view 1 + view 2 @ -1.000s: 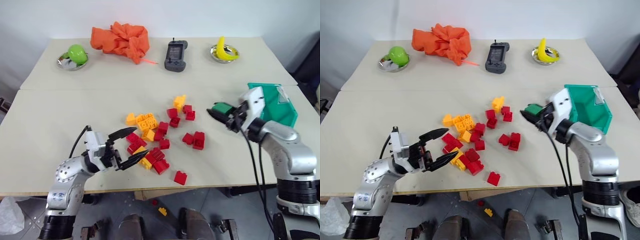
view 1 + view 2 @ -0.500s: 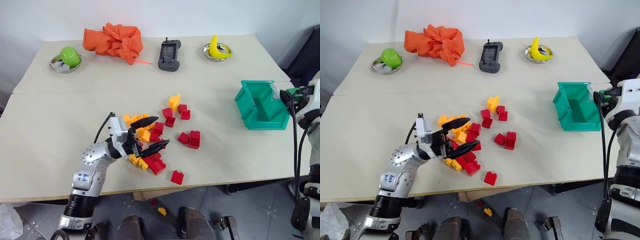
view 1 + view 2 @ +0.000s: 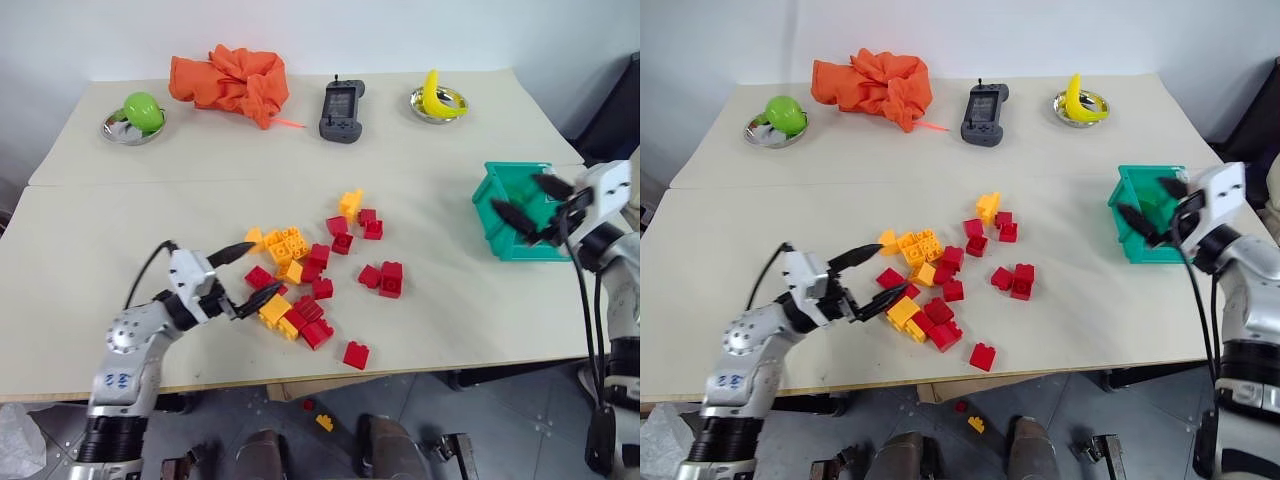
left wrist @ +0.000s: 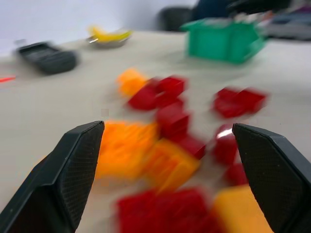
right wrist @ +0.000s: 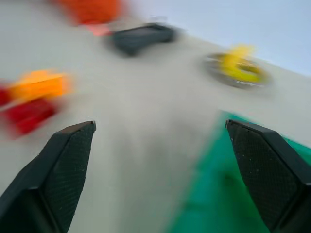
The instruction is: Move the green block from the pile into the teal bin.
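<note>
Teal bin (image 3: 520, 235) under spread right claw (image 3: 532, 203)

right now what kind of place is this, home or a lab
Probably a robot test lab: a plain table against a bare wall, set with unrelated props, namely toy bricks, a teal bin and a game controller.

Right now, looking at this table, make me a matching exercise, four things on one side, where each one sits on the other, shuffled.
Things:
1. banana
2. orange cloth
3. teal bin
4. game controller

Places:
A. near the table's right edge, by the open right end effector
B. far side, between cloth and banana
C. in a metal dish, far right
D. far side, right of the green fruit's dish

Pairs: 1-C, 2-D, 3-A, 4-B
</note>
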Available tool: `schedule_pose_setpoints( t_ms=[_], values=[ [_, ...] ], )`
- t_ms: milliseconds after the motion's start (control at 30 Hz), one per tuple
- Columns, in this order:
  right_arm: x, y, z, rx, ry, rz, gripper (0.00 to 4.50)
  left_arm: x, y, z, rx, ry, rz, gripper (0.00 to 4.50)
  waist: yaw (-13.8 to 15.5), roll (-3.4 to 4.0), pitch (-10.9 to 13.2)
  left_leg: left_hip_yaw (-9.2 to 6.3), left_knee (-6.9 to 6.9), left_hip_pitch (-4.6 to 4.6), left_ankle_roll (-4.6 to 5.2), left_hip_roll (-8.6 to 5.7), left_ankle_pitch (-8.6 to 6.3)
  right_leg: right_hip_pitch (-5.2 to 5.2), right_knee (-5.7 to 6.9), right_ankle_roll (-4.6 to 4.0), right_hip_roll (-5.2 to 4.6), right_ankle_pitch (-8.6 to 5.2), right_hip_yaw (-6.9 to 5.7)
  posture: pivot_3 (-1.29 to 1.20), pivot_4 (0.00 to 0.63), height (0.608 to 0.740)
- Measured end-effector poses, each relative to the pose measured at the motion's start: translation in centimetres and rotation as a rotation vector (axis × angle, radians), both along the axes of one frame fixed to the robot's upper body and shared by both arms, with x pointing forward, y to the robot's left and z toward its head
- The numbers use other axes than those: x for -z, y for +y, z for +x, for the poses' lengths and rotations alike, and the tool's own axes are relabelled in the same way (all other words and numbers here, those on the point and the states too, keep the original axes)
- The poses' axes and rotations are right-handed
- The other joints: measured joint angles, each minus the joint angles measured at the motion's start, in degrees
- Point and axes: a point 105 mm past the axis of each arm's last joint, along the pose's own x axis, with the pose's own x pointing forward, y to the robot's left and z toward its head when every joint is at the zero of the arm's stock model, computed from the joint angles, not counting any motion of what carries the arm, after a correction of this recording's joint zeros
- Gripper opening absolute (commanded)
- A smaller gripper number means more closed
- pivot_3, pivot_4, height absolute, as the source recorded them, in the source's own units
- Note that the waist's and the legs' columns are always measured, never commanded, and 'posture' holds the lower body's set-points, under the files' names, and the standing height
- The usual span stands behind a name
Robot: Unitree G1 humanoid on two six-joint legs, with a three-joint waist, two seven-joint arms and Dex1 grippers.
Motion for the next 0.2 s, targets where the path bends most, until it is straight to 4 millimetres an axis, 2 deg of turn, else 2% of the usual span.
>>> schedule_pose_setpoints(
  t_ms=[33, 100, 200],
  values=[
    [1.5, 1.9, -1.3, -0.11, 0.028, -0.056, 4.49, 0.3, 1.3, -0.1, -0.06, 0.006, 0.018, 4.5, 0.09, 0.0, 0.0, -0.02, -0.01, 0.02, 0.0, 0.0, 0.0, 0.02, -0.02, 0.0, 0.0, 0.0, -0.01, 0.0, 0.15, 0.74],
    [4.0, 4.2, -3.3, -0.251, 0.072, -0.06, 4.49, 0.9, 2.8, -0.4, -0.132, 0.025, 0.044, 4.5, 0.33, -0.01, 0.0, -0.02, 0.0, 0.0, 0.0, -0.01, 0.0, 0.03, -0.04, 0.0, 0.0, 0.0, -0.03, 0.0, 0.15, 0.74],
    [6.6, 5.7, -5.3, -0.347, 0.116, -0.038, 4.49, 1.6, 4.0, -0.8, -0.2, 0.033, 0.057, 4.5, 1.03, -0.01, 0.01, -0.01, 0.08, 0.01, 0.01, -0.02, -0.01, 0.06, -0.03, 0.02, -0.01, 0.01, -0.01, 0.0, 0.15, 0.74]
  ],
)
